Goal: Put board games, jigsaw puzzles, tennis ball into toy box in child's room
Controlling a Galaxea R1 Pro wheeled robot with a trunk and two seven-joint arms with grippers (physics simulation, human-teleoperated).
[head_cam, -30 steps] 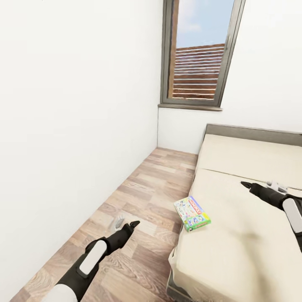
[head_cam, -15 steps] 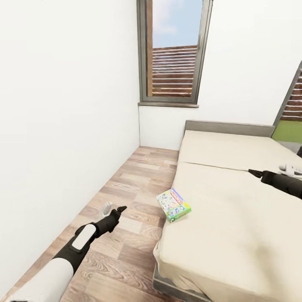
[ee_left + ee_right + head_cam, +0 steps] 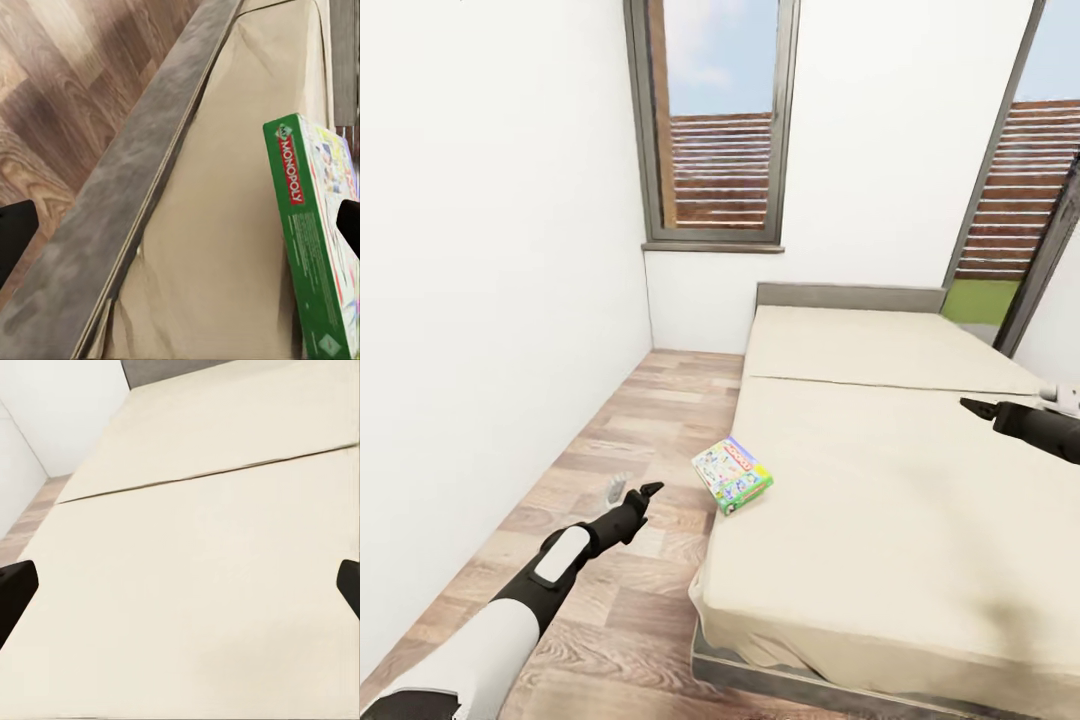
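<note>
Since the Monopoly board game overhangs the bed edge nearest your empty, wide-spread left pincer, bring it level with the box's thin sides, leaving your empty, open right pincer clear.

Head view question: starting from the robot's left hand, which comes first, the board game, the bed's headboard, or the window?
1. The board game, just to the right of the left hand, at the near edge of the bed.
2. The headboard, at the bed's far end.
3. The window, up on the back wall beyond the headboard.
</note>
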